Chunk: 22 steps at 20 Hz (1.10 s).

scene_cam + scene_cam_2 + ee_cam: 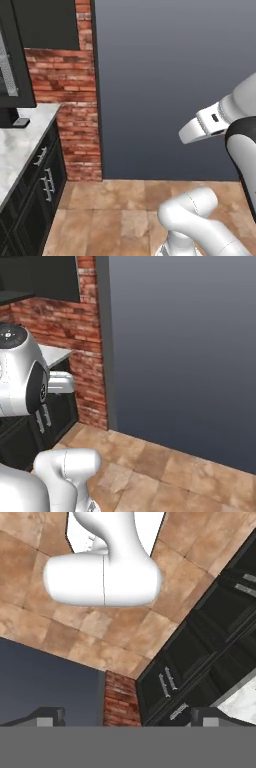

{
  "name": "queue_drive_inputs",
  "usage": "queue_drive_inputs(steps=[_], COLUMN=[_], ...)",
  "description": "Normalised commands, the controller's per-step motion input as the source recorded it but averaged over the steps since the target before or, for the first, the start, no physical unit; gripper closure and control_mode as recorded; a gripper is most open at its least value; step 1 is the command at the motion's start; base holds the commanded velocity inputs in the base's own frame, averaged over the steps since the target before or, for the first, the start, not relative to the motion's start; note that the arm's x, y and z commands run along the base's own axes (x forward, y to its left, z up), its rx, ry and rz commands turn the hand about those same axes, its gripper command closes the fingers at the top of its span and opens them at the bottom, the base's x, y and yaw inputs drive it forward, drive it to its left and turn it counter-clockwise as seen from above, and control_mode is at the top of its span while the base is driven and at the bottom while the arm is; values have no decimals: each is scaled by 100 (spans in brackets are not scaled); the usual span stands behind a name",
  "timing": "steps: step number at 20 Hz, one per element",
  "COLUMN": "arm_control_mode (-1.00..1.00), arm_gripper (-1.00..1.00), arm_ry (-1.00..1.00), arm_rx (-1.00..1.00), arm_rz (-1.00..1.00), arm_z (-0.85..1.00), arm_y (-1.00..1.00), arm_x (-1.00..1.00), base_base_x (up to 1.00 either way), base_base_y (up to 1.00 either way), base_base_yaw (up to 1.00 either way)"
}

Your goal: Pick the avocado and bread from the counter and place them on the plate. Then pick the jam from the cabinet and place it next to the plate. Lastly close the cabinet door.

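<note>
The gripper (125, 716) hangs with jaws wide apart, holding nothing, over tiled floor (100, 642). The counter (17, 145) (marble over dark drawers (42, 175)) sits at left by a brick wall (75, 115)

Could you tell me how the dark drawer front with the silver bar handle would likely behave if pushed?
The dark panelled drawer front looks stiff and flush, so it would probably not budge. Its silver bar handle looks smooth, perhaps slippery.
</note>
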Motion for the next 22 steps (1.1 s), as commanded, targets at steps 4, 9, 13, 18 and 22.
queue_drive_inputs(steps=[4,9,13,18,22], arm_control_mode=[100,100,100,100,100], arm_gripper=[-100,-100,-100,-100,-100], arm_ry=[0,0,0,0,0], arm_rx=[0,0,0,0,0], arm_rz=[0,0,0,0,0], arm_z=[0,0,0,0,0], arm_y=[0,0,0,0,0], arm_x=[0,0,0,0,0], base_base_x=[55,42,38,44,59], base_base_y=[-1,0,0,0,-6], base_base_yaw=[27,32,32,31,30])
